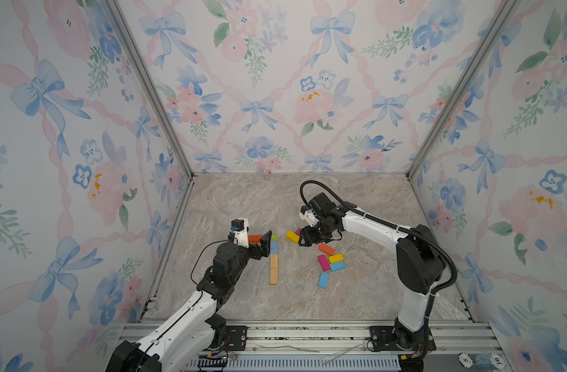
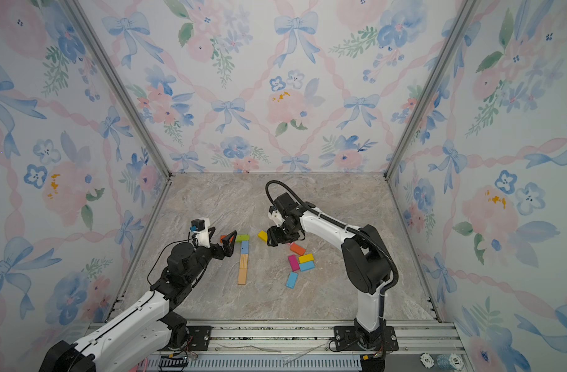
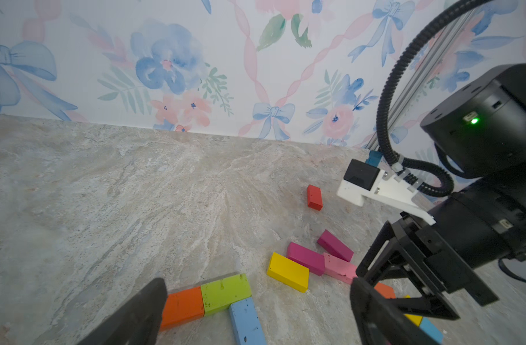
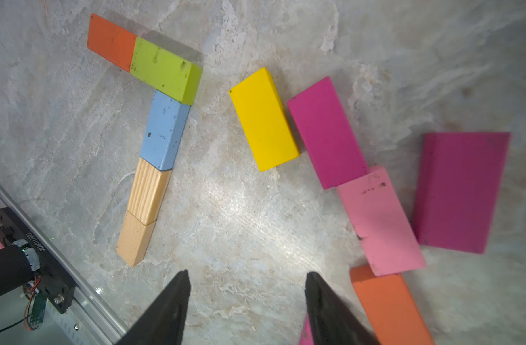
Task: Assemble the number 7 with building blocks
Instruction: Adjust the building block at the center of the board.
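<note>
Figure: orange block [image 4: 110, 41] and green block [image 4: 166, 68] form the bar, and blue block [image 4: 164, 131] and plain wooden blocks [image 4: 148, 191] the stem, flat on the desk [image 4: 255, 224].
Spares: yellow block [image 4: 264, 119] and magenta block [image 4: 326, 131] lie nearby.
Handling: likely light, rigid and slick, so pinch the long edges.
Left pincer [image 2: 222, 236]: wide apart above the desk near the orange block, unclamped.
Right pincer [image 4: 246, 276]: apart, empty.
Containers: none.

An orange block [image 4: 110, 41] and a green block [image 4: 166, 70] lie flat, end to end. From the green one, a blue block [image 4: 164, 130] and two plain wood blocks [image 4: 148, 189] run in line toward the counter's [image 1: 243, 199] front edge. Loose blocks [image 1: 336, 258] lie scattered toward its right edge.
</note>
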`<action>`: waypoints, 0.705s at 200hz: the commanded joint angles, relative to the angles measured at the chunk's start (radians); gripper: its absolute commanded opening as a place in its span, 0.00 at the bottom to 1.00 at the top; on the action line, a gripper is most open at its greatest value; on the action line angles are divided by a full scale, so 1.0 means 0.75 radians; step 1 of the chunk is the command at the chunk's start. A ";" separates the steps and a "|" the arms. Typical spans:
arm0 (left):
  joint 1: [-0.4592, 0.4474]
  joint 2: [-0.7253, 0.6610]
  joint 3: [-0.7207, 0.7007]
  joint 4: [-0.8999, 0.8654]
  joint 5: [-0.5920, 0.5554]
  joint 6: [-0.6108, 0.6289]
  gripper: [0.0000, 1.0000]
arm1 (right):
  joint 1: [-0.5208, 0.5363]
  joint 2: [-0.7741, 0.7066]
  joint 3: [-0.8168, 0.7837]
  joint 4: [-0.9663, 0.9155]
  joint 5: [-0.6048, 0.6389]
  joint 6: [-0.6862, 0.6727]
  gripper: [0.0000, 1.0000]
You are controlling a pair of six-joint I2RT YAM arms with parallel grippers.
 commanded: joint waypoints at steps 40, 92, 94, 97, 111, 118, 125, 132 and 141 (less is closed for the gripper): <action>0.011 -0.007 -0.021 0.072 0.029 0.013 0.98 | 0.021 0.085 0.034 -0.050 0.026 -0.019 0.66; 0.011 -0.007 -0.027 0.074 0.025 0.011 0.98 | 0.015 0.149 0.058 -0.056 0.032 -0.033 0.68; 0.011 -0.007 -0.028 0.075 0.026 0.011 0.98 | 0.015 0.151 0.059 -0.056 0.032 -0.033 0.68; 0.010 -0.007 -0.027 0.076 0.025 0.011 0.98 | 0.014 0.155 0.058 -0.053 0.034 -0.033 0.68; 0.010 -0.011 -0.031 0.075 0.024 0.009 0.98 | 0.011 0.170 0.061 -0.045 0.033 -0.033 0.68; 0.010 -0.013 -0.035 0.078 0.023 0.009 0.98 | 0.007 0.176 0.061 -0.041 0.032 -0.031 0.68; 0.010 -0.015 -0.037 0.079 0.023 0.009 0.98 | 0.005 0.182 0.061 -0.035 0.032 -0.029 0.68; 0.010 -0.016 -0.039 0.081 0.023 0.009 0.98 | 0.003 0.189 0.063 -0.028 0.034 -0.029 0.70; 0.011 -0.019 -0.040 0.082 0.024 0.009 0.98 | 0.001 0.197 0.066 -0.022 0.038 -0.028 0.70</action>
